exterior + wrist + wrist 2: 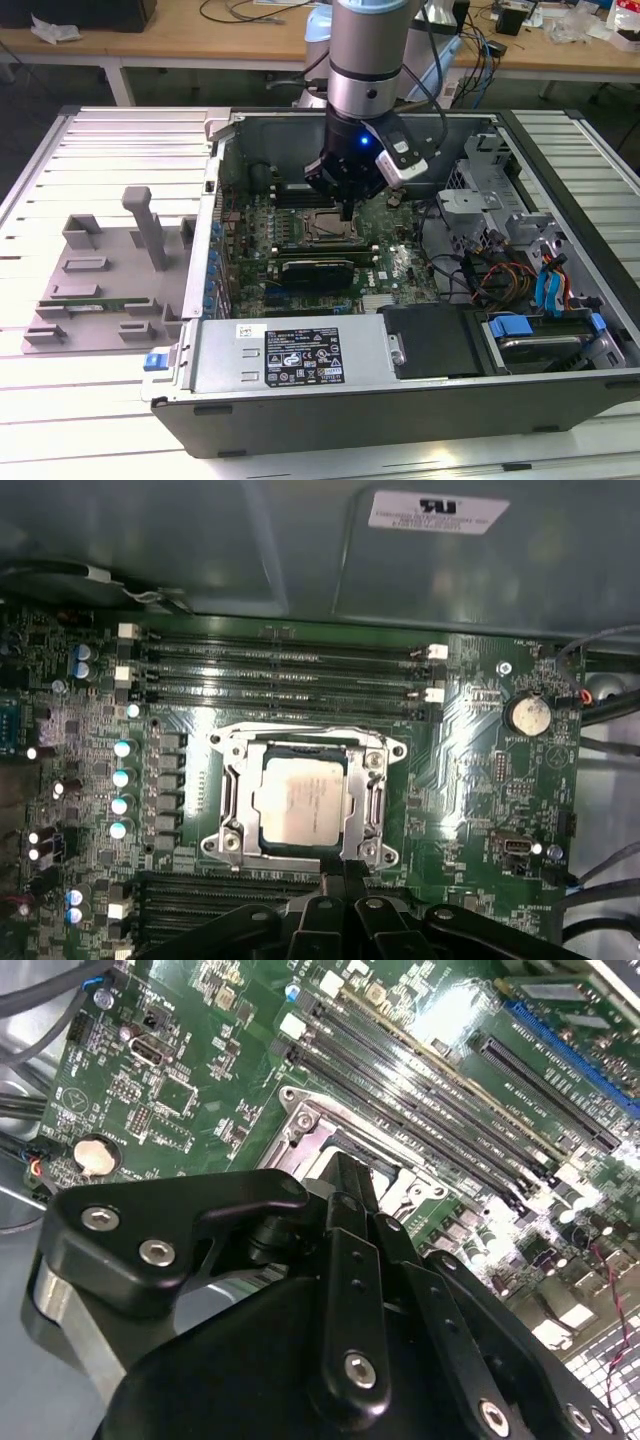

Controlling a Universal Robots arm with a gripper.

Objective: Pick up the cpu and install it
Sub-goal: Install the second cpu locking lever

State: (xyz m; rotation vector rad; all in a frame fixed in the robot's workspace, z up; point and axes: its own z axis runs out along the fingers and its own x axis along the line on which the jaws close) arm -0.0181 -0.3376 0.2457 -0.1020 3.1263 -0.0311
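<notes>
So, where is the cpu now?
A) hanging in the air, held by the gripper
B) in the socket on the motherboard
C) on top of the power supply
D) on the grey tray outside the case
B: in the first wrist view the cpu lies flat inside the metal frame of the socket, with the gripper just at the frame's edge.

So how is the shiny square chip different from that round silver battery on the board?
The cpu is square and sits inside a metal socket frame; the coin battery is round and sits in its own small holder. The cpu looks bigger than the coin battery and has a duller, pale top. Both are flat, silvery, and lie on the green motherboard.
</notes>
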